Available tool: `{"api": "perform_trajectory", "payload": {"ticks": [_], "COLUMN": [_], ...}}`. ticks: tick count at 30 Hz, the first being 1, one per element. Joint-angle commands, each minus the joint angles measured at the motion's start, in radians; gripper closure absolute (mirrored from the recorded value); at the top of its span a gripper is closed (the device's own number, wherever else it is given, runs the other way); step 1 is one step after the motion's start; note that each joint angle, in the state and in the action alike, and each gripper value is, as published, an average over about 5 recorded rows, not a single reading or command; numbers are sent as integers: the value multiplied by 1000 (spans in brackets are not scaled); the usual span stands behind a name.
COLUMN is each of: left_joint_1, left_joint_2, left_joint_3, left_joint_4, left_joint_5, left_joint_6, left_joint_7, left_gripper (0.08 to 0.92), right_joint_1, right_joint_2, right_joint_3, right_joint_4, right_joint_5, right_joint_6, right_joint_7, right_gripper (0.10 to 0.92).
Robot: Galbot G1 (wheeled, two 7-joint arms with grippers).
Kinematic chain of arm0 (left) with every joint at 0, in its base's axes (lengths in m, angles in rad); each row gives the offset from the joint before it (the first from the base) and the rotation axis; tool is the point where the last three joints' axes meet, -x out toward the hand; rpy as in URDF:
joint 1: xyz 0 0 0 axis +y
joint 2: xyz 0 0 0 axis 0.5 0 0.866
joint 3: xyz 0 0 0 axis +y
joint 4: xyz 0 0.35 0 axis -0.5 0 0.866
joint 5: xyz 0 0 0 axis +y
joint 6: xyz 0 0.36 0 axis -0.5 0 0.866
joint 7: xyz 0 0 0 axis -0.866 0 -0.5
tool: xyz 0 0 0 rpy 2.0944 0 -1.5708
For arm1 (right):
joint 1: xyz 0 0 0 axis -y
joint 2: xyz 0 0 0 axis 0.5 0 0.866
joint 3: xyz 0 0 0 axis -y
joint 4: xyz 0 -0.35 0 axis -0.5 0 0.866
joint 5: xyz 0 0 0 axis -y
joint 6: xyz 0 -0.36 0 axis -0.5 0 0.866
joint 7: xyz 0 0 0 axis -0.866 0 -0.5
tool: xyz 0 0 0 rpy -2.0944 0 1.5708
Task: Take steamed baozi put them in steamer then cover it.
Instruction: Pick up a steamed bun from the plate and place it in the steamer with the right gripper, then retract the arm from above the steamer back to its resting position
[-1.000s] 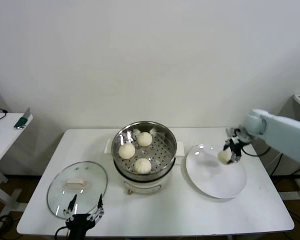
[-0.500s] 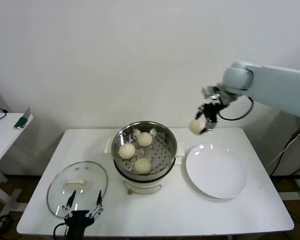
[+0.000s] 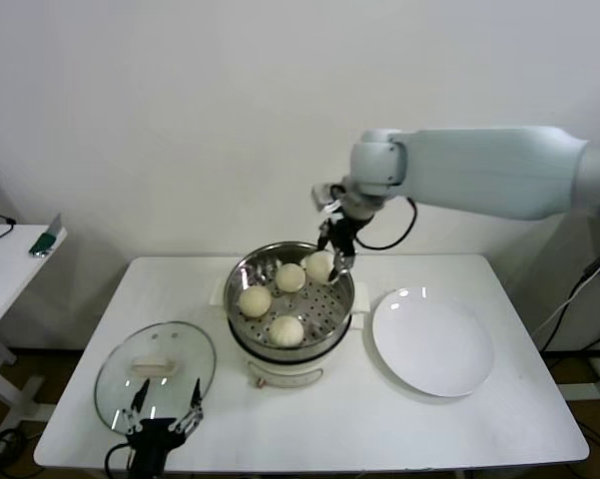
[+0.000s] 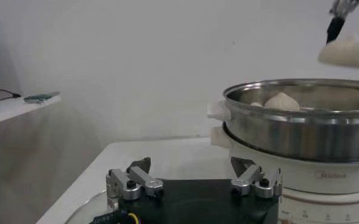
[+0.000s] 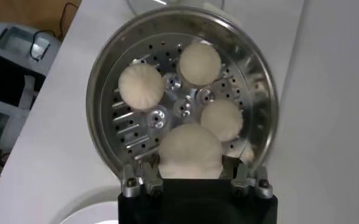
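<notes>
Fingers of the right end effector [image 3: 333, 249] pinch the fourth steamed baozi [image 3: 319, 266], holding it above the far right part of the steamer [image 3: 291, 299]; the right wrist view shows the bun [image 5: 190, 150] clamped between the two pads, hanging over the perforated tray with bare metal beneath it. Three baozi already sit on that tray: one toward the left [image 3: 255, 300], one at the back [image 3: 291, 277] and one at the front [image 3: 287, 329], each apart from the others. Beside the steamer on the robot's right lies the white plate [image 3: 432, 344], with nothing on it. So the loading looks almost finished, by my judgement: the last bun needs only to be lowered onto the free patch of tray and let go without nudging its neighbours. What then remains is the covering. The cover [image 3: 155, 376], a glass lid with a pale bar handle, lies flat on the table [image 3: 399, 429] to the left of the steamer, well apart from it. Left end effector [image 3: 163, 423] hovers at the table's near edge just in front of the cover, fingers spread wide and gripping nothing, so it seems placed to take the handle, though the lid is untouched.
</notes>
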Motion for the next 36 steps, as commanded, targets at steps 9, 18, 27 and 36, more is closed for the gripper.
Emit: {"api": "perform_trajectory", "payload": {"ticks": [9, 18, 27, 36], "left_joint_1": [-2, -4, -4, 2], "left_joint_2": [-6, -7, -4, 1], "left_joint_3": [5, 6, 3, 16], "left_joint_4": [11, 10, 5, -6], "left_joint_5": [-3, -3, -9, -9], "left_joint_6": [-4, -4, 6, 29], "left_joint_7": [-1, -1, -6, -18], "left_gripper": [177, 177, 177, 177], "right_joint_1": [-197, -212, -163, -22], "right_joint_2": [83, 80, 63, -127], "right_joint_3": [10, 13, 47, 118], "right_joint_4": [-65, -72, -73, -56], "right_joint_5": [-129, -161, -57, 119], "right_joint_6": [-44, -44, -9, 37], "right_joint_7": [79, 85, 64, 18], "right_gripper": [338, 338, 221, 203]}}
